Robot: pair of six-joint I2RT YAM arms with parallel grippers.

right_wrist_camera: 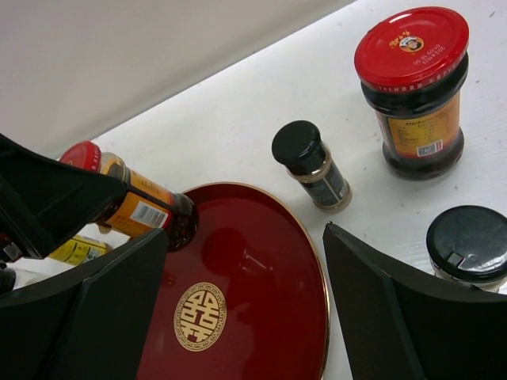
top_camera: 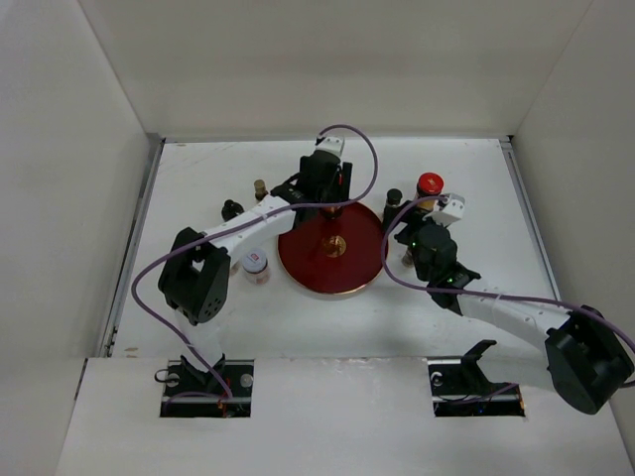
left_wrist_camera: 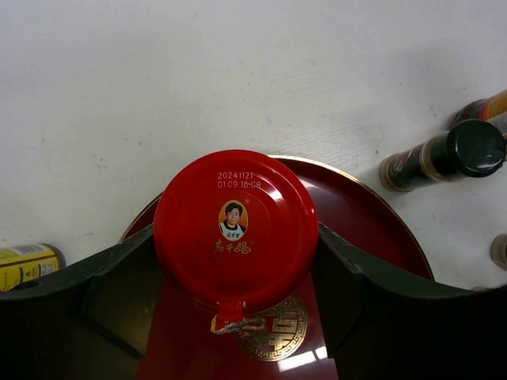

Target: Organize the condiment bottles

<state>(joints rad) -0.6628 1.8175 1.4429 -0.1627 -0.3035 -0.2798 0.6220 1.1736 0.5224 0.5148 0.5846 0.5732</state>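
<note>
My left gripper (top_camera: pixel 331 198) is shut on a dark jar with a red cap (left_wrist_camera: pixel 234 226) and holds it tilted at the far rim of the round red tray (top_camera: pixel 332 263). The right wrist view shows this jar (right_wrist_camera: pixel 135 207) with its base at the tray rim. My right gripper (top_camera: pixel 405 230) is open and empty above the tray's right side (right_wrist_camera: pixel 253 269). A second red-capped jar (top_camera: pixel 429 184) and a slim black-capped bottle (top_camera: pixel 394 197) stand just beyond it. They also show in the right wrist view, the jar (right_wrist_camera: pixel 412 87) and the bottle (right_wrist_camera: pixel 311 164).
A white-lidded jar (top_camera: pixel 256 264) stands left of the tray. Two small bottles (top_camera: pixel 261 187) (top_camera: pixel 232 208) stand at the far left. A black-lidded jar (right_wrist_camera: pixel 470 241) sits under my right finger. A yellowish bottle (left_wrist_camera: pixel 24 264) lies left of the tray. White walls enclose the table.
</note>
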